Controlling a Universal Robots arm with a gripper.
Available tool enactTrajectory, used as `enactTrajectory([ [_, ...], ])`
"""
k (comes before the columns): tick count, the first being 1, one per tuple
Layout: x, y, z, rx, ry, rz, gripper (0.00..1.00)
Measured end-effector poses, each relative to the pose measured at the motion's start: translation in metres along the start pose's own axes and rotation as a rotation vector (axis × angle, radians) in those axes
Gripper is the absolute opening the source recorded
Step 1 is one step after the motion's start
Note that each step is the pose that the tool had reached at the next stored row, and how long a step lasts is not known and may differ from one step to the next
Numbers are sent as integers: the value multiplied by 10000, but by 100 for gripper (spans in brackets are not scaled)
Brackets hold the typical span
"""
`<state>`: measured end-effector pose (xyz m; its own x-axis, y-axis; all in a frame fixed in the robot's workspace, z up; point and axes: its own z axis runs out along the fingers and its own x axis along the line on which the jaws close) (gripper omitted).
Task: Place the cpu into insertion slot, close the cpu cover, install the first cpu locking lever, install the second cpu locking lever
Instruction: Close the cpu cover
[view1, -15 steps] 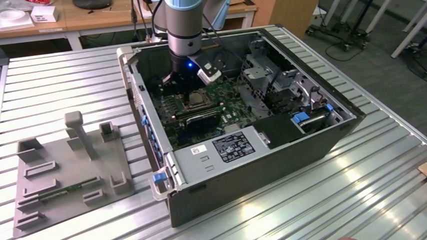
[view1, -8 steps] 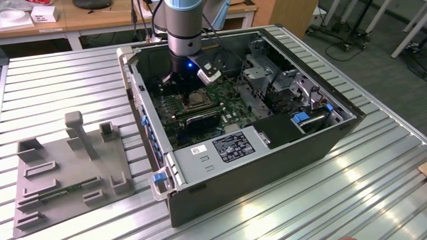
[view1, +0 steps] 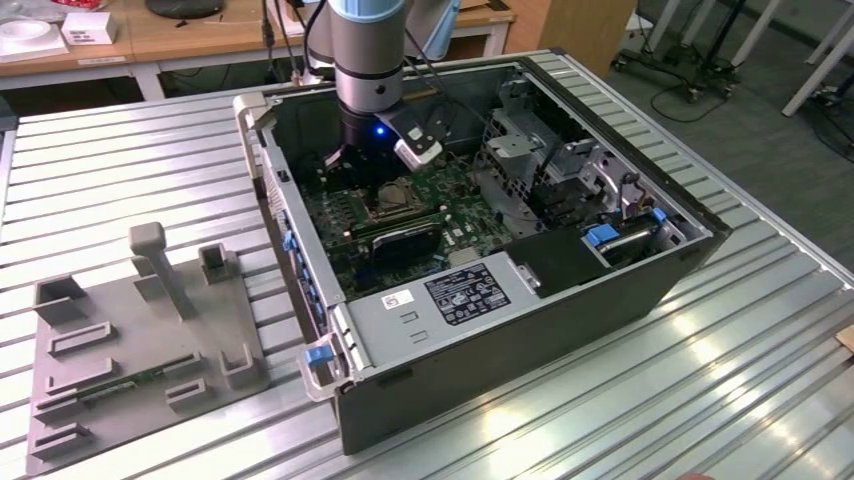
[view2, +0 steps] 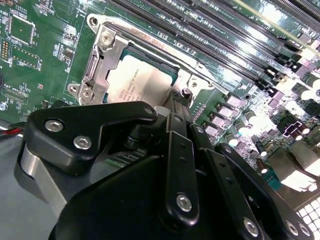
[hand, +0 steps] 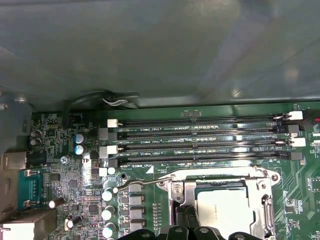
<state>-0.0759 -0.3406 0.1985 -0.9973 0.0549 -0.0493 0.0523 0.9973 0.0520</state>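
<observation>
Off to the exterior view's left of the insertion slot (view1: 391, 200), well apart from it, a grey fixture tray (view1: 134, 350) lies on the tabletop (view1: 641, 400). The cpu (view2: 144, 77) sits flat in the slot with the cpu cover (view2: 100, 60) down over its edges, so seating looks done. One locking lever (hand: 142, 183) lies along the slot's side facing the memory slots (hand: 200, 141). The gripper (view2: 173, 102) hangs low at the cover's edge. Its fingers (hand: 183, 221) are drawn together, holding nothing I can see, likely to press rather than grasp.

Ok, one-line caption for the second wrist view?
Gripper low beside the cpu, which sits framed by the silvery cpu cover on the green motherboard.
</observation>
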Motion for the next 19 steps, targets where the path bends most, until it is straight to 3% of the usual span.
enactTrajectory([
  [14, 0, 1, 4, -4, -2, 0, 11],
  [19, -3, 3, -44, -3, -2, 0, 11],
])
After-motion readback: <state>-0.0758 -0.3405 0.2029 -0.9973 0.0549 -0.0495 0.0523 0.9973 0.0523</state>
